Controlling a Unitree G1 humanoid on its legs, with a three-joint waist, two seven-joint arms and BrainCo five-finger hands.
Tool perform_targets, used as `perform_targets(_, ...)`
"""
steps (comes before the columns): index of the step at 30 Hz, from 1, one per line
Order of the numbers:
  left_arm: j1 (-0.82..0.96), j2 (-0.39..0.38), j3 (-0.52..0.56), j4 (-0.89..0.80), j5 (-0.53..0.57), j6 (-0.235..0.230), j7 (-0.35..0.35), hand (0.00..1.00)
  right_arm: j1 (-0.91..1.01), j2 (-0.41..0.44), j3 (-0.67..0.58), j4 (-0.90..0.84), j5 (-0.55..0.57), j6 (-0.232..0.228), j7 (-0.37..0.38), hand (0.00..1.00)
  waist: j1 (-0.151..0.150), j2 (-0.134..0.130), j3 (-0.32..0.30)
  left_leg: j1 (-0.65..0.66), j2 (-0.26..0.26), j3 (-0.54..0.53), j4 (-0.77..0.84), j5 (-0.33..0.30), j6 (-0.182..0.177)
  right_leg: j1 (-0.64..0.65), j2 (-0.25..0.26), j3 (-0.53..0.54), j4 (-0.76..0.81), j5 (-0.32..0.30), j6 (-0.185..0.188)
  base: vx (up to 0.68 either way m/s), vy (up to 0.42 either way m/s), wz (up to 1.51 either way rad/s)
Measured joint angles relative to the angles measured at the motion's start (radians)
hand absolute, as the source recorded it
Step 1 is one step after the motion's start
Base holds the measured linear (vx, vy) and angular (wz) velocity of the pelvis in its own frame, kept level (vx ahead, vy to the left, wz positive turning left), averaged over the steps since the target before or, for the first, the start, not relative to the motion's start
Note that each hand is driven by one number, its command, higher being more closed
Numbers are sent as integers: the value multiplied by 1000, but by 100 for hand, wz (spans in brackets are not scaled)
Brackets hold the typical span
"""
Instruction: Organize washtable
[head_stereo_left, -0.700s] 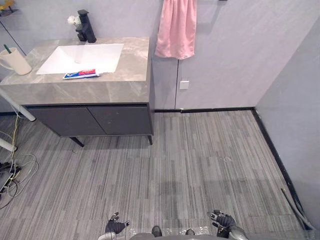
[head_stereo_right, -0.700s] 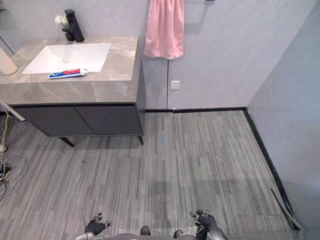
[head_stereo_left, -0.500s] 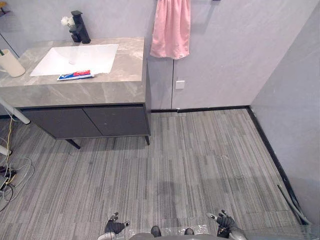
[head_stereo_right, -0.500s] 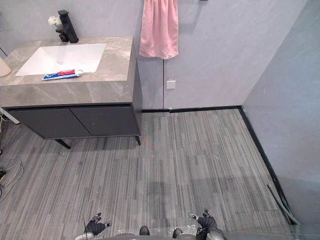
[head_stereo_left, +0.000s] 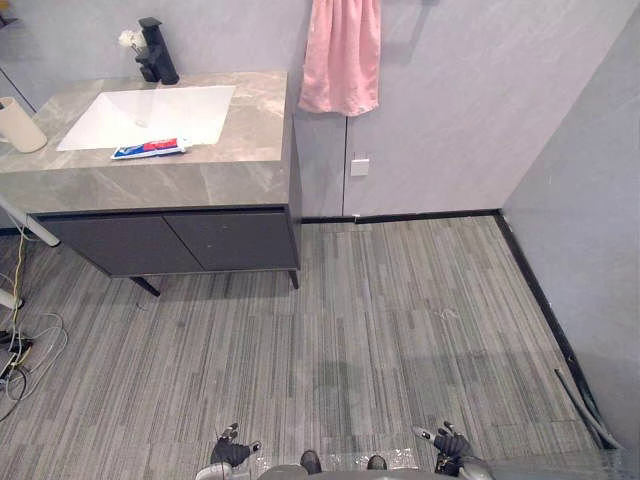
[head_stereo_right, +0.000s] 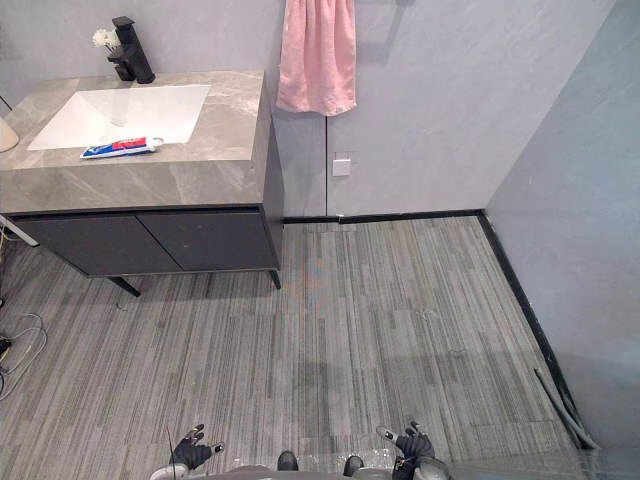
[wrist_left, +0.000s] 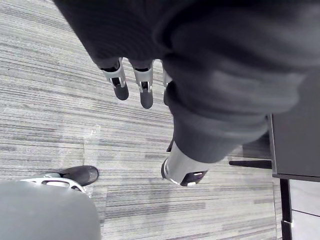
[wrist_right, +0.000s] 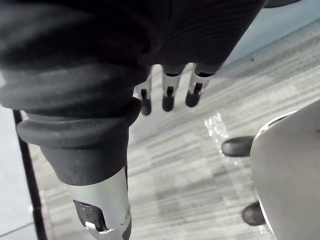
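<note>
on the grey washtable (head_stereo_left: 235, 175), toothpaste (head_stereo_left: 148, 149) beside the sink (head_stereo_left: 155, 112).

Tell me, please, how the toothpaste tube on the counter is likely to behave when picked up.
The toothpaste tube lies flat on the counter by the sink, so it probably won't roll. It looks slim, likely light. Its body is probably soft, so it may dent or slip when squeezed.

Grey striped plank floor (head_stereo_left: 400, 330) runs to pale grey walls (head_stereo_left: 460, 110), black skirting (head_stereo_left: 420, 217) at their foot, dark-doored vanity cabinet (head_stereo_left: 170, 240) far left.
</note>
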Motion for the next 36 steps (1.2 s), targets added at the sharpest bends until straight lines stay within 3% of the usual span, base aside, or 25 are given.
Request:
perform_targets(8, -3, 2, -1, 1, 0, 1, 0, 0, 1, 0, 0, 0, 14, 0, 2, 0, 0, -2, 0, -11, 7, 22, 2, -4, 4, -8, 7, 19, -16, 6, -9, -26, -45, -6)
perform_targets(10, -7, 8, 0, 1, 0, 1, 0, 0, 2, 0, 1, -1, 31, 0, 2, 0, 0, -10, 2, -38, 17, 26, 57, -36, 3, -9, 9, 22, -15, 6, -9, 11, -54, -10)
perform_targets(15, -15, 13, 21, -5, -8, 0, 0, 0, 6, 9, 0, -5, 52, -1, 3, 0, 22, -19, 10, -174, 89, 53, 419, -154, -13, -6, 20, 75, -4, -3, -23, 19, -54, -26)
perform_targets(18, -22, 4, 39, -14, -19, -1, 3, 0, 14, 5, 1, -31, 80, -1, 2, 0, 37, -18, 23, -302, 130, -6, 693, -169, -18, -9, 31, 131, 43, -35, -59, 56, -16, -49)
perform_targets(20, -27, -6, 36, -14, -31, -1, 9, 0, 15, -4, 0, -41, 83, -2, 0, 0, 50, -1, 29, -323, 106, -89, 681, -202, -19, -12, 31, 174, 57, -51, -69, 74, 106, -60)
perform_targets(23, -33, -14, 26, -14, -38, -1, 17, 0, 3, -16, 2, -43, 83, -2, -1, 0, 53, 17, 33, -368, 59, -219, 470, -188, -37, -55, 10, 223, 76, -77, -33, 75, 193, -57)
perform_targets(24, -34, -12, 12, -14, -38, -1, 21, 0, -2, -21, 11, -40, 82, -1, -5, 0, 56, 30, 33, -357, 50, -200, 453, -141, -13, -60, 2, 251, 92, -93, -13, 161, 227, -56)
perform_targets(28, -33, 1, 14, -15, -38, -4, 23, 0, -3, -7, 11, -42, 76, -1, -8, 0, 62, -3, 30, -312, 6, -106, 413, -177, 42, -130, -58, 267, 257, -167, 51, 226, 212, -50)
perform_targets(30, -34, -4, 13, -16, -38, -3, 22, 0, -9, 1, 13, -51, 66, -1, -2, 0, 82, -4, 30, -223, -6, -47, 359, -187, 66, -215, -67, 263, 490, -196, 93, 270, 170, -76)
perform_targets(32, -36, 5, 10, -19, -38, -3, 22, 0, -17, 6, 18, -63, 53, -2, 4, 0, 74, -18, 31, -154, -12, -32, 336, -197, 80, -294, -89, 217, 712, -212, 139, 292, 108, -30)
perform_targets(33, -42, 11, -2, -19, -38, -3, 21, 0, -26, 6, 20, -63, 44, -2, 4, 0, 68, -22, 34, -122, -12, -39, 327, -198, 80, -315, -106, 159, 776, -226, 134, 387, 56, 3)
perform_targets(34, -43, 10, -3, -27, -39, -3, 21, 0, -32, 5, 27, -62, 34, -1, 5, 0, 60, -17, 37, -93, -8, -53, 310, -198, 80, -329, -116, 98, 800, -241, 106, 404, -1, 19)
perform_targets(35, -46, 6, -4, -31, -39, -3, 21, 0, -45, 8, 48, -63, 27, -1, 7, 0, 50, -16, 38, -50, 10, -70, 283, -199, 79, -354, -115, 22, 776, -264, 62, 336, -34, 16)
perform_targets(36, -51, 2, -4, -32, -39, -2, 21, 0, -51, 10, 53, -63, 27, -1, 8, 0, 50, -14, 39, -39, 20, -73, 280, -202, 74, -365, -108, 4, 749, -269, 53, 397, -102, 24)
